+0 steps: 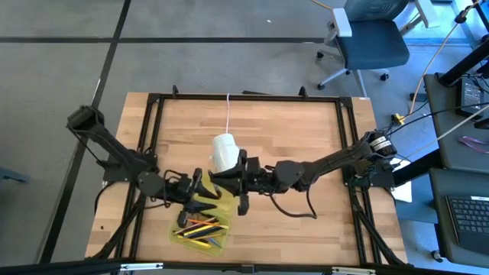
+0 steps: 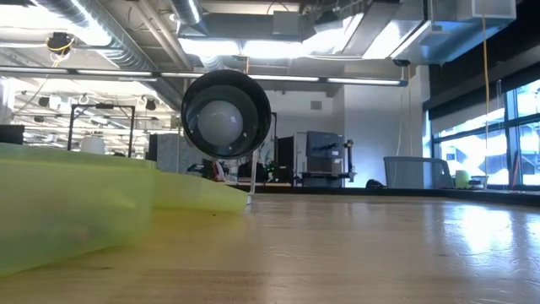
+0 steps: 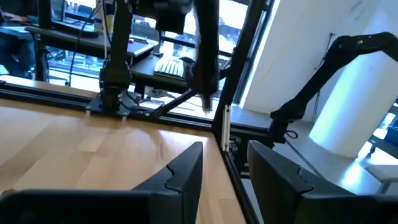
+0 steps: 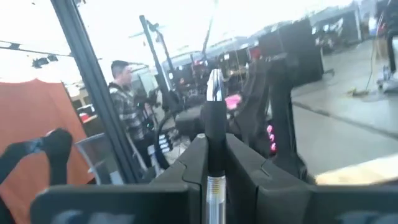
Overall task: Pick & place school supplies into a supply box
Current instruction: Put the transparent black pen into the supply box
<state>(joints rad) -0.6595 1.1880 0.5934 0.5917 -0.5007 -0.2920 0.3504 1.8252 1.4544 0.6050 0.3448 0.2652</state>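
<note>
The supply box (image 1: pixel 200 230), a translucent yellow-green case, lies open near the table's front edge with several pens and pencils (image 1: pixel 197 227) in it; in the low view its wall (image 2: pixel 76 211) fills the left. My left gripper (image 3: pixel 227 180) stands open just beyond the box's far edge (image 1: pixel 205 202), with nothing between its fingers. My right gripper (image 4: pixel 214 158) hovers right beside it (image 1: pixel 229 183), shut on a black pen with silver trim (image 4: pixel 214 118). My right gripper pinches the black pen's barrel (image 4: pixel 215 149) between its two fingers. The pen stands across the fingers, and its silver-tipped end (image 4: pixel 214 84) sticks up past the fingertips. The pen is lifted clear, held roughly upright.
A white cylinder (image 1: pixel 224 153) on a cord (image 1: pixel 228 114) is in the air above mid-table just behind both grippers. A black frame (image 1: pixel 244 97) rims the table. A person (image 4: pixel 127 106) stands beyond the table. The far half of the wooden top (image 1: pixel 290 130) is bare.
</note>
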